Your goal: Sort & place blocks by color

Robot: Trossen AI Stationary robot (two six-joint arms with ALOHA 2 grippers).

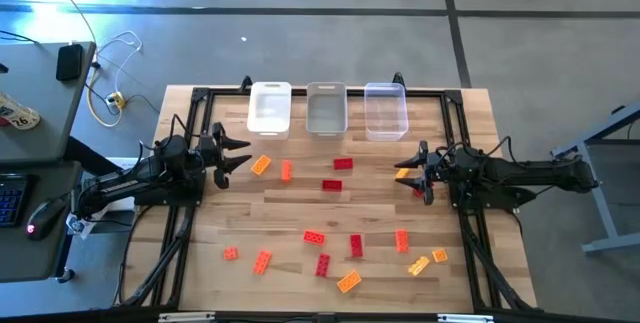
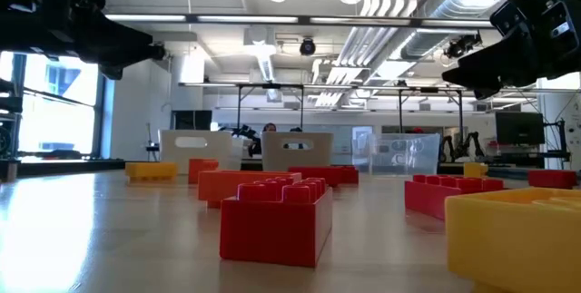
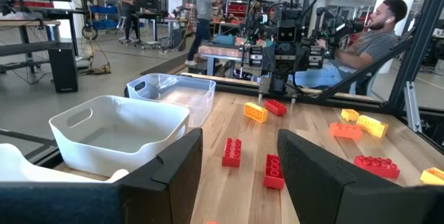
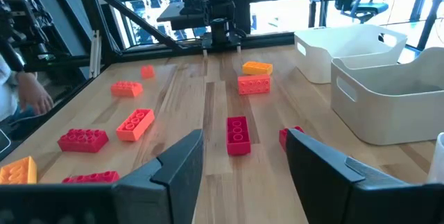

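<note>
Several small studded blocks in red, orange and yellow lie flat and scattered on the wooden table: one group [image 1: 300, 171] at mid-table, another [image 1: 340, 255] toward the near edge. A yellow block [image 1: 403, 173] lies just at my right gripper. A white bin [image 1: 270, 108], a grey bin [image 1: 326, 109] and a clear bin [image 1: 385, 111] stand in a row at the far edge. My left gripper [image 1: 244, 153] hovers open at the table's left, pointing level toward the right. My right gripper [image 1: 407, 175] hovers open at the right, pointing left. Nothing sits between either pair of fingers [image 3: 180, 165] [image 4: 184, 161].
A black frame [image 1: 200, 93] runs round the table's edges. Bare wood [image 1: 290, 208] lies between the two block groups. A desk with a mouse [image 1: 40, 218] stands off the table's left. People [image 3: 374, 37] sit and stand in the room beyond.
</note>
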